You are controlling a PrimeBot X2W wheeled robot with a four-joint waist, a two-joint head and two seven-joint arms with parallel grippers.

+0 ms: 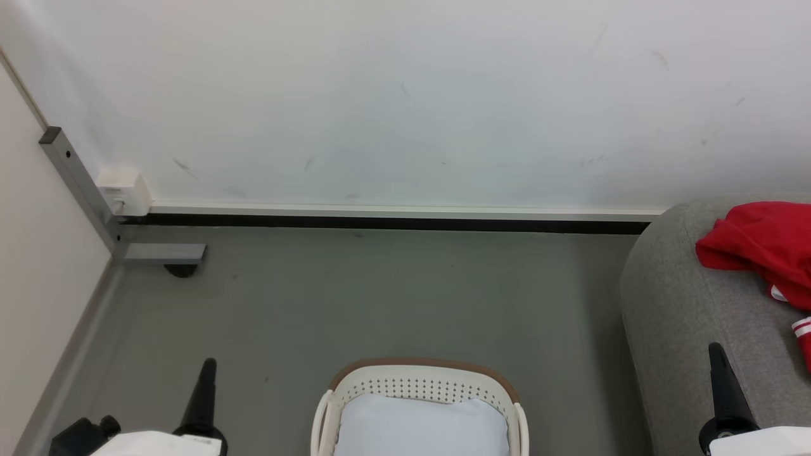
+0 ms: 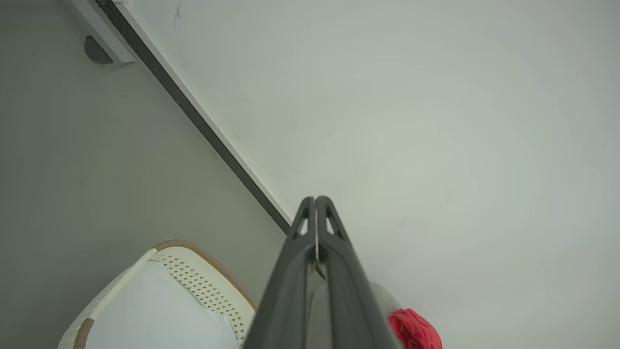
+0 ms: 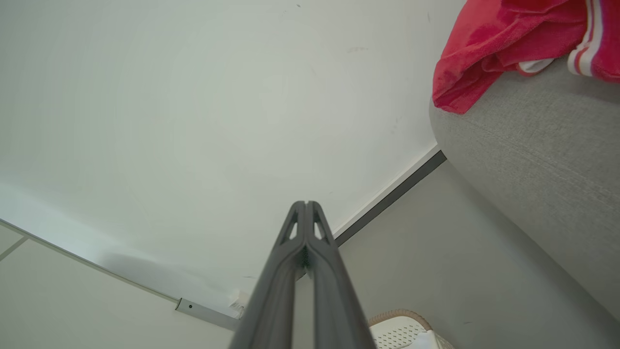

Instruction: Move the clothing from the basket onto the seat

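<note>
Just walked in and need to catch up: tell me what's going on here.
Nothing is being handled right now. The red clothing lies on the grey seat at the right. The basket stands on the floor in front of the robot, its pale lining bare where it is in view. The left gripper and the right gripper are both shut and hold nothing, one on each side of the basket.
</note>
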